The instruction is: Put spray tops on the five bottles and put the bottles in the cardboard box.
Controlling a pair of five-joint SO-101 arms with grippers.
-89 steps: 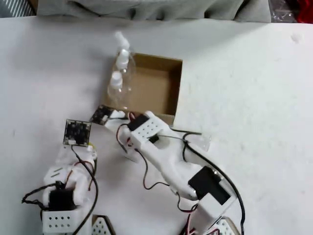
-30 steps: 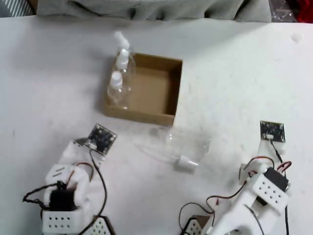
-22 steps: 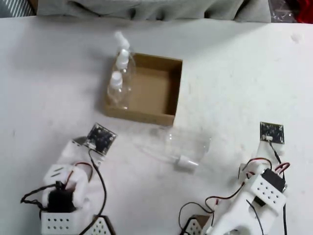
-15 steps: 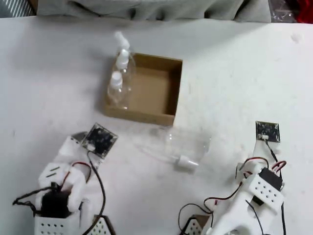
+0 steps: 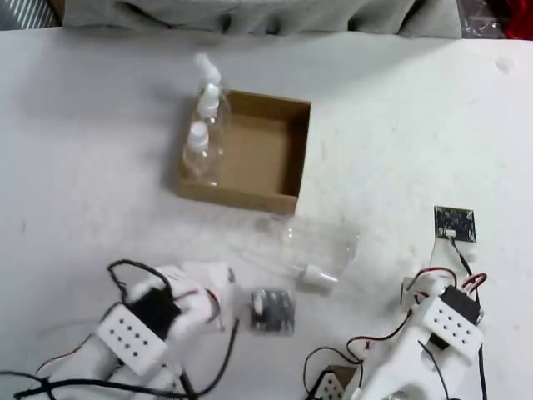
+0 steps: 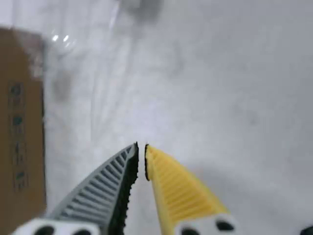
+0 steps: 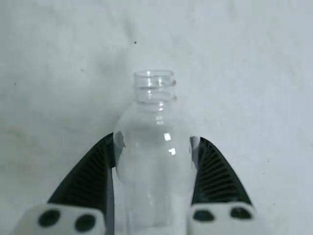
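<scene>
right end effector (image 7: 156, 142) clamped on open bottle (image 7: 154, 105), neck bare, no spray top: capping left to do. left end effector (image 6: 141, 149) pinched nearly closed, empty, low over the surface (image 5: 416, 125). beyond it, lying bottle (image 5: 301, 246), top off, just outside the cardboard box (image 5: 291, 158): wants capping and boxing. three upright bottles (image 5: 198, 146), tops on, at the box's left wall, seemingly inside; nothing else in it. judged over halfway
</scene>
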